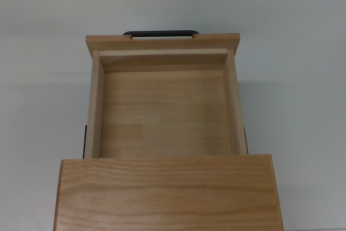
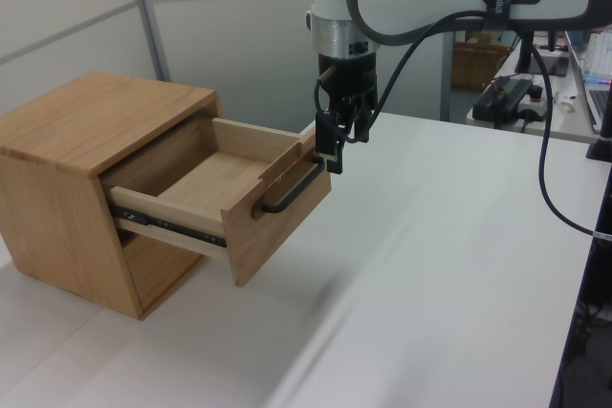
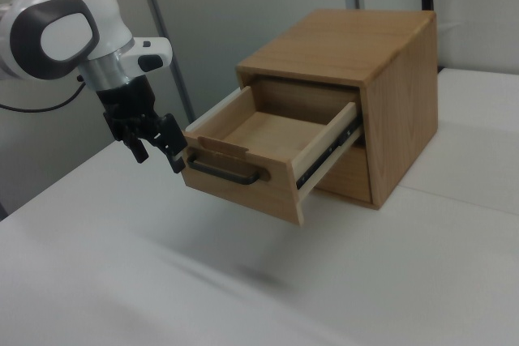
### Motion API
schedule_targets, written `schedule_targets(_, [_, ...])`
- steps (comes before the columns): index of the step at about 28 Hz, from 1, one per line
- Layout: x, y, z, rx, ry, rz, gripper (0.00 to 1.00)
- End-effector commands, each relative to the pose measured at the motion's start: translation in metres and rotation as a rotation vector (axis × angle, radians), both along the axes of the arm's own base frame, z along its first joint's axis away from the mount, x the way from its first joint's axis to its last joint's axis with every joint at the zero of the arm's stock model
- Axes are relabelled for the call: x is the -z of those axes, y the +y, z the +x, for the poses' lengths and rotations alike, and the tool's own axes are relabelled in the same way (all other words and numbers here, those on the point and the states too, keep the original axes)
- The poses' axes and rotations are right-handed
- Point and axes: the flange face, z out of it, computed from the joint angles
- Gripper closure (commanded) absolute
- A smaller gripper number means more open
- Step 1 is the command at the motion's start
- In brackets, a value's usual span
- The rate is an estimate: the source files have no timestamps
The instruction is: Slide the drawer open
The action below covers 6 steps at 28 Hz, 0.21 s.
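Wooden, stiff and light-looking, the pale box-shaped drawer (image 2: 234, 200) should glide easily on its side rails. Best hold is its thin black metal bar handle (image 3: 225, 173). The black two-finger gripper (image 2: 336, 147) hangs clear in front of the panel, fingers holding nothing; they are spread wide open.

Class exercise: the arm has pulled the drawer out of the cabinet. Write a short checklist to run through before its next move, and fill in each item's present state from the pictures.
1. Drawer slid well out of the cabinet: ok.
2. Gripper off the black handle: ok, it hangs clear in front of the front panel.
3. Drawer interior holds nothing: ok.
4. Side rail extended, drawer level: ok.
5. Table ahead of the drawer free for retreat: ok.
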Motion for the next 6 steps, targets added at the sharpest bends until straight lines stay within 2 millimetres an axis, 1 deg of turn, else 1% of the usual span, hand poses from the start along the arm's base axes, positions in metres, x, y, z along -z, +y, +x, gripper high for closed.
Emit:
schedule_targets(1, [-0.0046,0.0042,0.0005,-0.020,0.011,0.023,0.00])
schedule_targets(6, [-0.0023,0.0044,0.0021,-0.018,0.014,0.023,0.00])
